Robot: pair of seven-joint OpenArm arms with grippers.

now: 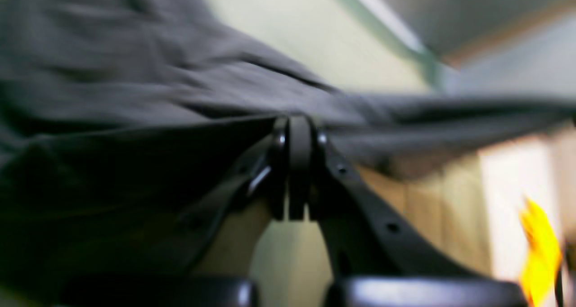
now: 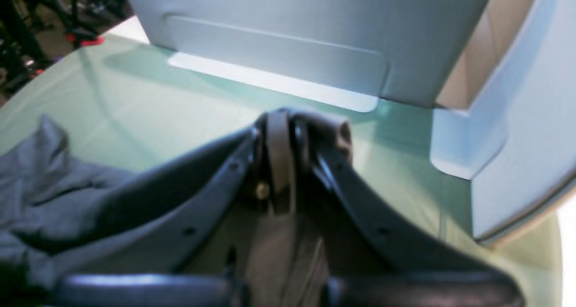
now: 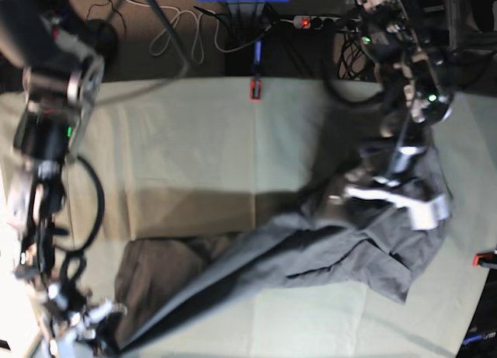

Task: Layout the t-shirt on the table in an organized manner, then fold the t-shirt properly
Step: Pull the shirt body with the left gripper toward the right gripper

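While the left wrist view is smeared with blur, it shows enough: the left claw is pinched closed on a fold of the t-shirt, whose dark grey cloth stretches away from the jaws in a taut ridge to either side. The weave looks soft and matte, likely cotton, though the blur hides any finer texture.

From the right wrist view, the right claw is also clamped tight with a strip of the same grey cloth caught between its black, curved fingers. More of the shirt lies rumpled at the lower left on the pale green tabletop, which is smooth and faintly creased.

Seen from the base view, the t-shirt is drawn into a long diagonal band across the tabletop — one end held up by the right claw at the near left corner, the other raised by the left claw at the right. Part of the fabric sags in loose folds (a flap lies flat near the left end). Judging by this, the laying-out is only underway: the shirt is stretched but not spread flat, and no fold has been made.
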